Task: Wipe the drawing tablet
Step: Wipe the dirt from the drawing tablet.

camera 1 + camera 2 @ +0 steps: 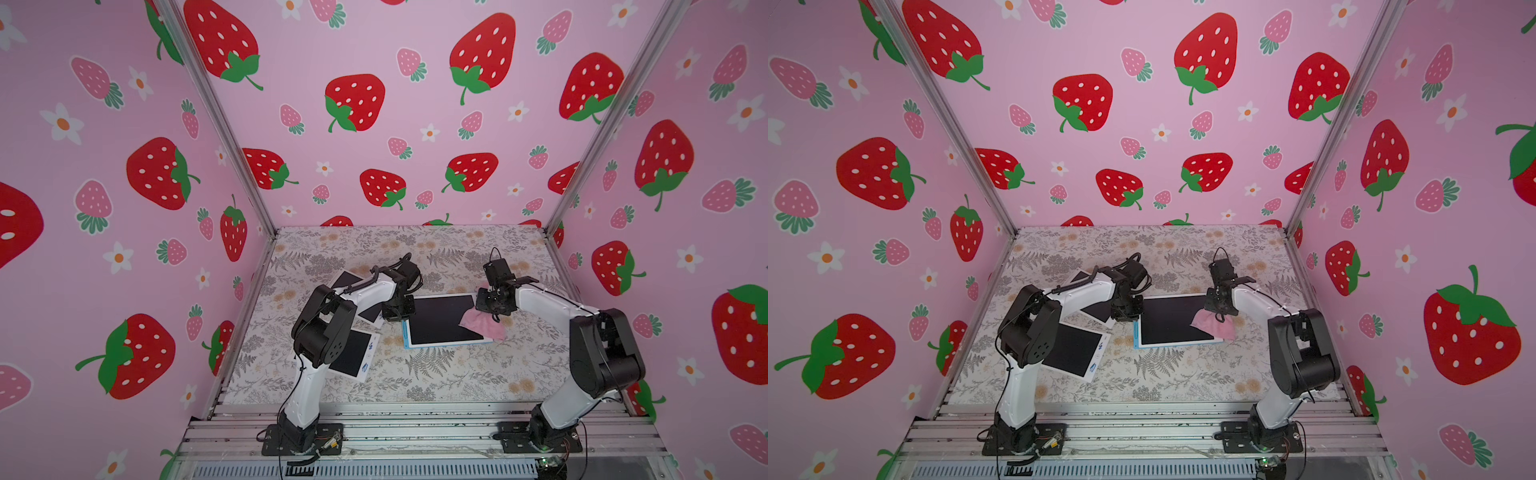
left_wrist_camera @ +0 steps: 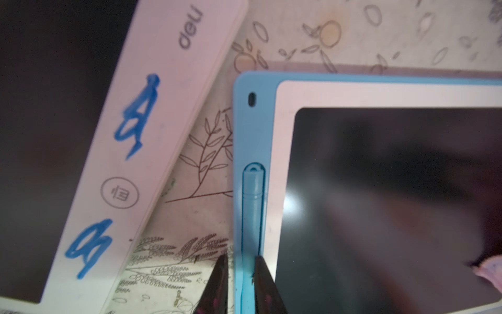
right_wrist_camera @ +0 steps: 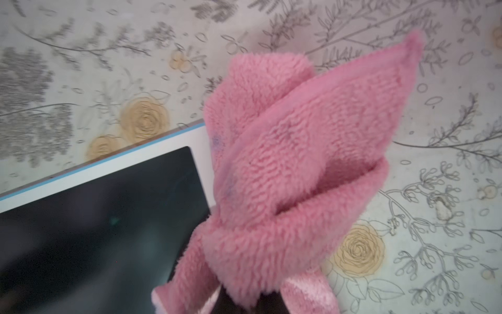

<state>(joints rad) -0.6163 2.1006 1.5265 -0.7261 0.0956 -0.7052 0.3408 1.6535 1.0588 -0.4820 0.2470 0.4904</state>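
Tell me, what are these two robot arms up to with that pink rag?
They are cleaning a drawing tablet with a blue frame that lies on the flowery table. The right gripper is shut on a fluffy pink cloth, which drapes over the tablet's corner on that arm's side. The left gripper pinches the opposite blue edge, where a blue pen sits in its slot, apparently to steady the tablet. Two white tablets lie further to the left; one has blue scribbles on its frame.
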